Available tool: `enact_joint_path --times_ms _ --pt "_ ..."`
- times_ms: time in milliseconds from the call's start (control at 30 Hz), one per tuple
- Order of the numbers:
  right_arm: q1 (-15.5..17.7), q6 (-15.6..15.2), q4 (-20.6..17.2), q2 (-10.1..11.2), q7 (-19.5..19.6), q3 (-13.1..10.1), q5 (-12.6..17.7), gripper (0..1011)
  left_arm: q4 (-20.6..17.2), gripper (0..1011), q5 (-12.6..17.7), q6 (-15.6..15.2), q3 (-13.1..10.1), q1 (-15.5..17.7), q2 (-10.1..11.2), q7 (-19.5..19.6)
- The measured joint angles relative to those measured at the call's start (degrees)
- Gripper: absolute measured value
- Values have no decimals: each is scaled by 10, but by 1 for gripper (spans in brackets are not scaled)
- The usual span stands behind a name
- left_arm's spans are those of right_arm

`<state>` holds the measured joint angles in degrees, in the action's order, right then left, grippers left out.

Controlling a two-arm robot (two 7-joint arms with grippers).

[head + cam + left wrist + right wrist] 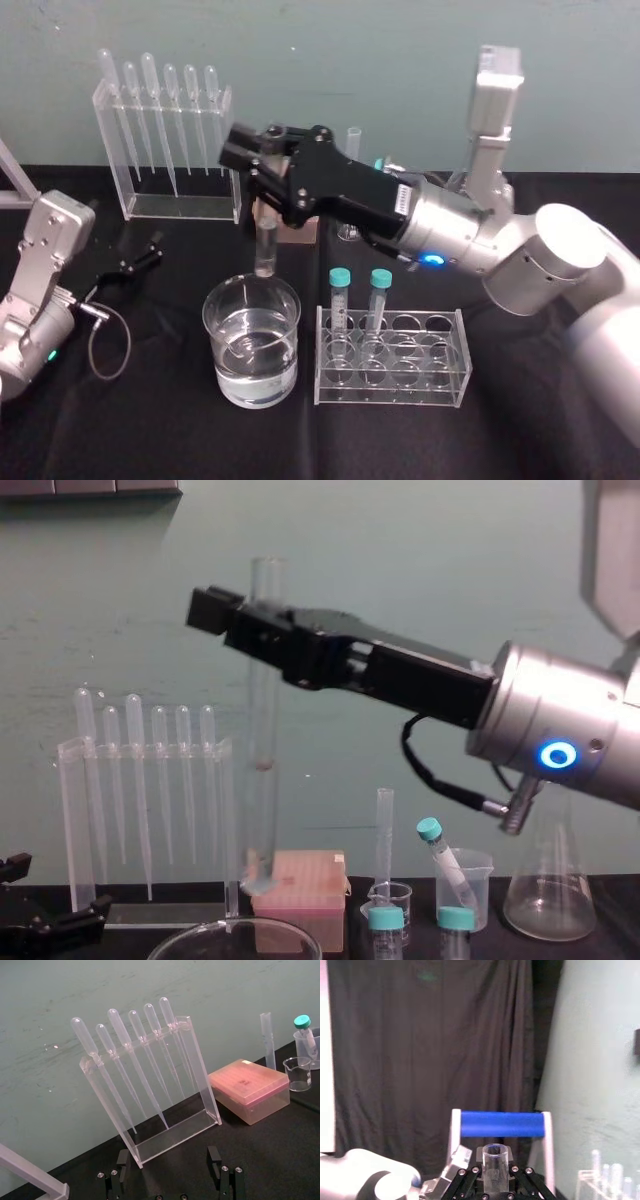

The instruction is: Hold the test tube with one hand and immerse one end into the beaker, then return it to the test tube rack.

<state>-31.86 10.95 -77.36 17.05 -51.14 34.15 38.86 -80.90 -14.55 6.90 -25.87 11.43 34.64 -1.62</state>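
Observation:
My right gripper (262, 165) is shut on the upper part of the test tube (265, 245), a long clear glass tube held upright. In the chest view the test tube (263, 740) hangs from the right gripper (255, 630), its rounded end just above the beaker's rim (235, 932). The beaker (225, 300) is wide, clear and about half full of water. In the right wrist view the tube's open rim (495, 1152) sits between the fingers. The test tube rack (440, 385) stands right of the beaker with two teal-capped tubes in it. My left gripper (167, 1160) rests open at the far left.
A clear pipette stand (165, 150) with several pipettes is at the back left. A pink box (298, 878), small beakers (462, 872) and a conical flask (548, 900) line the back. A cable (110, 345) loops on the black table by my left arm.

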Motion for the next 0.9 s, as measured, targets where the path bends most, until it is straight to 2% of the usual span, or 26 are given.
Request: enact_joint_path --times_ms 333,700,900 --pt "-15 -9 58 -23 -27 35 23 190 0 1000 0 0 0 0 0 0" --pt "-6 -10 75 -19 -19 44 26 190 0 1000 0 0 0 0 0 0" --pt "-5 -7 80 -12 -5 45 12 190 0 1000 0 0 0 0 0 0"
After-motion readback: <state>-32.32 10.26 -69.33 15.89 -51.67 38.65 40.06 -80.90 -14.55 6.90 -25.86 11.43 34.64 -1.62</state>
